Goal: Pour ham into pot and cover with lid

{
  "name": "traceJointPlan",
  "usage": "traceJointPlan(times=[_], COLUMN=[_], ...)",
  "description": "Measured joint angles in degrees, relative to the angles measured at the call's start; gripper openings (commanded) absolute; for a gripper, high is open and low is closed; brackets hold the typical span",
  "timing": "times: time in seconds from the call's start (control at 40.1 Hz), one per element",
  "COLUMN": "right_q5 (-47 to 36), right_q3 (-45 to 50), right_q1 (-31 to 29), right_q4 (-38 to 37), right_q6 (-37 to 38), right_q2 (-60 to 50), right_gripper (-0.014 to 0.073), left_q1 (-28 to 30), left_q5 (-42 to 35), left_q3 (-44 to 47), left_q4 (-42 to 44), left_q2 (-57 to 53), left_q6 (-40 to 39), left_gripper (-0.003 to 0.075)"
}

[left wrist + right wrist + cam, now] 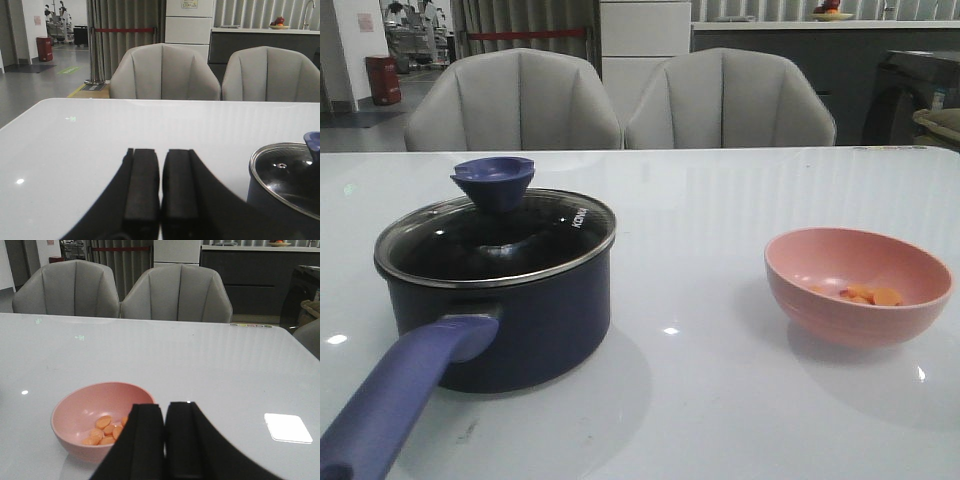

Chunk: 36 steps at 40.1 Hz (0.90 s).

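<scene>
Lid covers pot; ham in bowl.

The left gripper is showing two matte black fingers, each a flat rectangular pad with a faint lengthwise ridge, flaring out into broad, smooth black shoulders toward the wrist. The right gripper is looking the same: black, blocky fingers with squared tips and slightly glossy top edges catching light.
</scene>
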Motion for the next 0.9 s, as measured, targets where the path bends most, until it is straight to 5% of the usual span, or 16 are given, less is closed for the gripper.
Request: traceJointPlan(times=[0.897], right_q5=[0.0], right_q3=[0.0], right_q1=[0.0], right_q4=[0.0], right_q6=[0.0], right_q2=[0.0], right_gripper=[0.0161], left_q1=[0.0], left_q5=[-0.8], left_q3=[0.0], left_q4=[0.0], left_q2=[0.0], left_q6=[0.0], left_gripper=[0.0113])
